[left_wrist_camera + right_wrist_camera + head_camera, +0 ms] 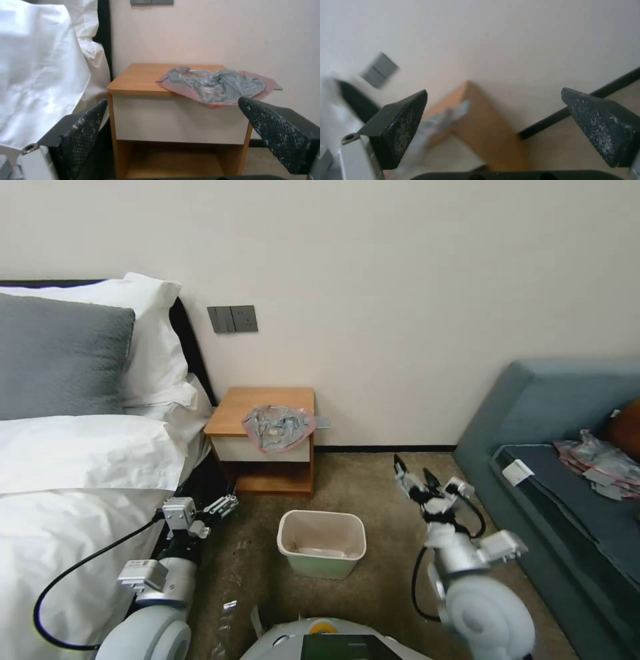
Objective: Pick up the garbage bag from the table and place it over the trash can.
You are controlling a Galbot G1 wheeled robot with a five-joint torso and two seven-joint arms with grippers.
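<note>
Crumpled grey plastic with a pink rim, the garbage bag (279, 428) lies on the right part of the table (252, 405), its front edge drooping over the white drawer front. In the left wrist view the garbage bag (216, 86) spreads across the table (140, 80) top and hangs past the front corner. The table stands against the wall between a bed (80, 473) with white linen and a blue-grey sofa (567, 460).

On the carpet in front of the table, well below its top, sits the trash can (322, 544), cream above and pale green below, with nothing draped over its rim.

The left gripper (223, 507) hovers beside the bed, left of the trash can, pointing toward the table; its jaws are spread apart with nothing between them, as the left wrist view shows the left gripper (173, 132) framing the drawer front. The right gripper (413, 468) is raised over the carpet to the right of the trash can, between it and the sofa, pointing level toward the wall. Its jaws are also spread wide and hold nothing; in the right wrist view the right gripper (493, 130) has the blurred table (483, 120) and the wall behind it.

A heap of similar grey-pink bags (600, 460) lies on the sofa seat.
</note>
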